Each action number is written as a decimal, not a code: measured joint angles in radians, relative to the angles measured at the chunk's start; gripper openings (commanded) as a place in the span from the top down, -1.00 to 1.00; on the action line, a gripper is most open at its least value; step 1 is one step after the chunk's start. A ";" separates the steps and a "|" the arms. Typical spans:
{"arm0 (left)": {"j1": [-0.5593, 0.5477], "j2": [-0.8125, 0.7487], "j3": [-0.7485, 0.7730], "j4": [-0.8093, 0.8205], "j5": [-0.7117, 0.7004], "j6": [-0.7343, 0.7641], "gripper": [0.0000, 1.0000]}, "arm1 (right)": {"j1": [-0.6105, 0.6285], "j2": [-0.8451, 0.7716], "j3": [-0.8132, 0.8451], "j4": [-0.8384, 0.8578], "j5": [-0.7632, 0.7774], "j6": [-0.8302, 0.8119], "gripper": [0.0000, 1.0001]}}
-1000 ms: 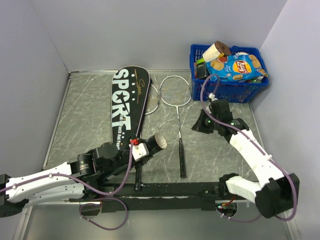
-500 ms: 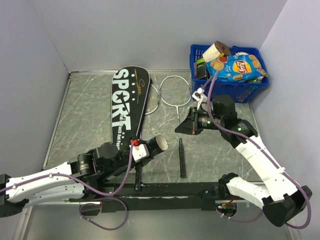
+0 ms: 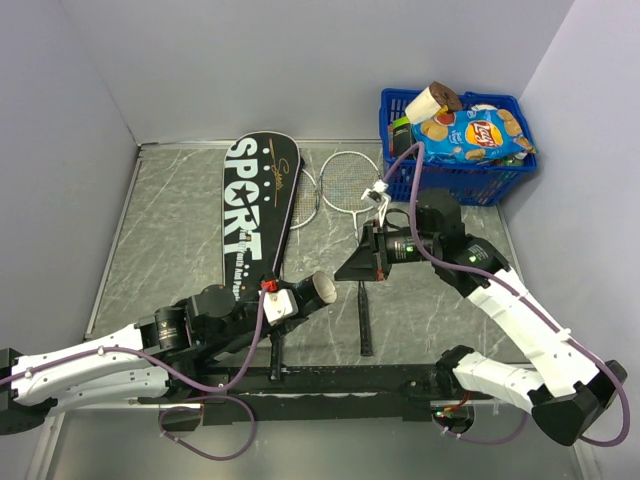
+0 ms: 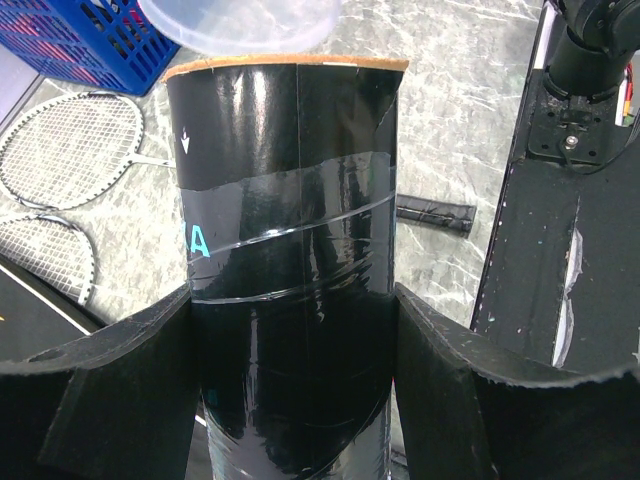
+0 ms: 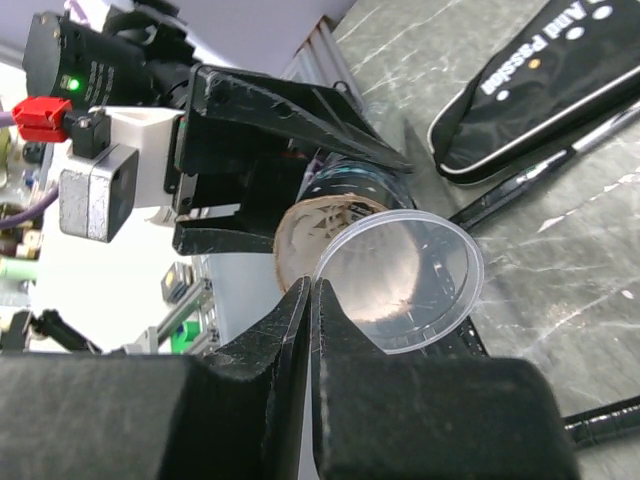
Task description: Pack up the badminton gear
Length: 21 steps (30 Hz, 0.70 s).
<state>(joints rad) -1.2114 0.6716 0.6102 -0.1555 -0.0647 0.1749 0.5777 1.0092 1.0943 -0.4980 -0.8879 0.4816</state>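
**Q:** Tube, appearance?

**A:** The tube [image 4: 290, 250] is glossy black, with a brown cardboard rim at its open mouth. A band of clear tape is wrapped round the middle. A teal letter "A" and a small white arrow show on its left side. Something pale and ribbed shows inside the mouth in the right wrist view; I cannot tell what it is.

**Q:** Location and hold?

**A:** The left gripper [image 3: 285, 300] is clamped on the tube, one jaw against each side of it. The tube sits above the near part of the table [image 3: 170, 220], by the narrow end of the cover [image 3: 255, 215], with its mouth facing the right arm.

**Q:** Right side?

**A:** The right gripper [image 5: 312, 290] is pinched tight on the rim of a clear round lid [image 5: 395, 280]. The lid hangs just in front of the mouth, off-centre. I cannot tell whether they touch.

**Q:** Other gear?

**A:** One racket [image 3: 350, 182] lies flat on the table beside the cover, its black handle toward the arms. A second racket [image 3: 305, 195] has its head partly under the cover edge. The blue basket [image 3: 455, 185] stands in the far right corner.
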 measured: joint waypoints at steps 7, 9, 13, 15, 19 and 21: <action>0.000 0.000 0.001 0.000 0.001 -0.001 0.98 | 0.058 0.030 0.000 0.016 -0.004 0.000 0.78; 0.000 0.000 0.001 0.000 0.001 -0.001 0.98 | 0.072 0.037 0.000 0.025 -0.003 0.000 0.78; 0.000 0.000 0.001 0.000 0.001 -0.001 0.98 | 0.101 0.052 0.000 0.043 -0.002 0.005 0.78; 0.000 -0.002 0.001 -0.001 0.001 -0.001 0.98 | 0.114 0.059 0.000 0.048 -0.002 0.008 0.78; -0.001 -0.006 0.001 -0.006 0.001 -0.002 0.97 | 0.129 0.071 0.000 0.060 -0.001 0.014 0.78; -0.001 -0.008 0.001 -0.008 0.000 -0.003 0.98 | 0.133 0.074 0.000 0.066 -0.001 0.019 0.78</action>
<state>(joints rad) -1.2121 0.6640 0.6113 -0.1631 -0.0643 0.1715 0.7105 1.0832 1.0943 -0.4320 -0.8886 0.5003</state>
